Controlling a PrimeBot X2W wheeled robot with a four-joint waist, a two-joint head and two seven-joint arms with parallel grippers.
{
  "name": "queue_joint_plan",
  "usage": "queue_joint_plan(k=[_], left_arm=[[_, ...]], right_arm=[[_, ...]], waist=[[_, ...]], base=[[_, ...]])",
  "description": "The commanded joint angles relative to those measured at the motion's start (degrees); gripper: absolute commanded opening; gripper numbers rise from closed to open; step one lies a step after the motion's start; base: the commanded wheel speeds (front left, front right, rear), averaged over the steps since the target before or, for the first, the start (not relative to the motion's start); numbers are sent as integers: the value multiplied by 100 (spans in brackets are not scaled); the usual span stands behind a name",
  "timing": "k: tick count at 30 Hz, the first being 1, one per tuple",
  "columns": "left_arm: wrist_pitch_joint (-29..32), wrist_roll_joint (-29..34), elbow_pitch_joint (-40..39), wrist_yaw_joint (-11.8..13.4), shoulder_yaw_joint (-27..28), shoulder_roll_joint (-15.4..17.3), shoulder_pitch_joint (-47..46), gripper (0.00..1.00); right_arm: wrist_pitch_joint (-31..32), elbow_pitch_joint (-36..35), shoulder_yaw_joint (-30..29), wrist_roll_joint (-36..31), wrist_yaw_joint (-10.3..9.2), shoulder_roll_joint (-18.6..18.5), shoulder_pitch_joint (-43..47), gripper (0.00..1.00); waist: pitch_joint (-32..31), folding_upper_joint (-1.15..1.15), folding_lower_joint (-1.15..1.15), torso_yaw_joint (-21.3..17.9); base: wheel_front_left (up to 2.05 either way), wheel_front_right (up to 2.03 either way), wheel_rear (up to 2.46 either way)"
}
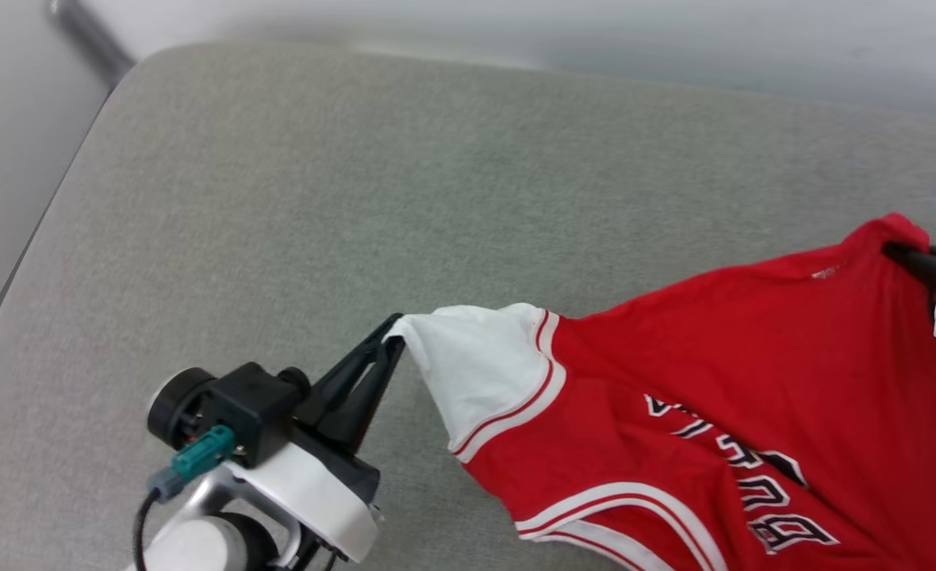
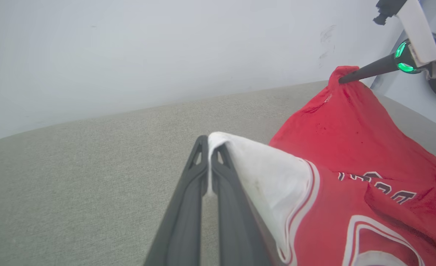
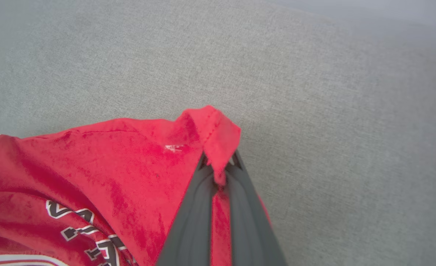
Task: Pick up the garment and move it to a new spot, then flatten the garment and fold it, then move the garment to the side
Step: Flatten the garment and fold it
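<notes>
The garment (image 1: 698,357) is a red jersey with white sleeves, striped trim and black lettering, stretched over the grey cushion at the right of the head view. My left gripper (image 1: 393,329) is shut on the tip of a white sleeve (image 2: 262,173). In its own wrist view the left gripper (image 2: 208,142) pinches white cloth between its fingers. My right gripper (image 1: 900,252) is shut on a red corner of the garment at the right edge. In the right wrist view the gripper (image 3: 218,166) has the garment (image 3: 129,159) folded over its tips. The right gripper (image 2: 345,78) also shows in the left wrist view.
A grey fabric cushion (image 1: 357,198) carries everything, with bare surface to the left and behind the garment. Its rounded far-left corner (image 1: 131,71) meets a pale wall (image 2: 166,51). A dark strip (image 1: 87,40) runs at the upper left.
</notes>
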Motion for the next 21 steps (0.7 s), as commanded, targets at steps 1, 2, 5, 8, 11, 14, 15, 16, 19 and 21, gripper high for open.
queue_joint_plan(k=[1, 2, 5, 8, 11, 14, 15, 16, 19, 21], left_arm=[[-3, 1, -65, 65, 105, 72, 33, 0], [-3, 1, -65, 65, 105, 72, 33, 0], [24, 5, -201, 169, 287, 211, -32, 0], [52, -17, -379, 271, 511, 343, -162, 0], [105, -27, -555, 368, 751, 499, -261, 0], [141, -44, -746, 449, 1011, 653, -408, 0], [141, -32, -817, 470, 1100, 714, -448, 0], [147, -12, -872, 497, 1188, 773, -489, 0], [189, 17, -1021, 511, 1417, 994, -626, 0], [192, 32, -1107, 508, 1596, 1125, -764, 0]], right_arm=[[-103, -141, 45, 75, -1, -37, -55, 0], [-103, -141, 45, 75, -1, -37, -55, 0], [-292, -426, 100, 188, -2, -129, -67, 0], [-552, -725, 125, 223, -1, -160, -85, 0], [-741, -1020, 75, 299, -2, -57, -95, 0], [-900, -1301, 43, 281, -2, -45, -145, 0], [-957, -1387, 22, 267, -2, -37, -180, 0], [-989, -1467, 21, 270, -2, -25, -210, 0], [-1059, -1727, 46, 265, -2, -47, -308, 0], [-1099, -1886, 39, 280, -2, -58, -375, 0]], waist=[[-396, 0, 0, -382], [-396, 0, 0, -382], [-599, 0, 0, -573], [-754, 0, 0, -755], [-892, 0, 0, -953], [-987, 0, 0, -1128], [-1012, 0, 0, -1182], [-1035, 0, 0, -1235], [-1071, 0, 0, -1399], [-1080, 0, 0, -1479]], base=[[0, 0, 0], [0, 0, 0], [0, 0, 0], [0, 0, 0], [0, 0, 0], [0, 0, 0], [0, 0, 0], [0, 0, 0], [0, 0, 0], [0, 0, 0]])
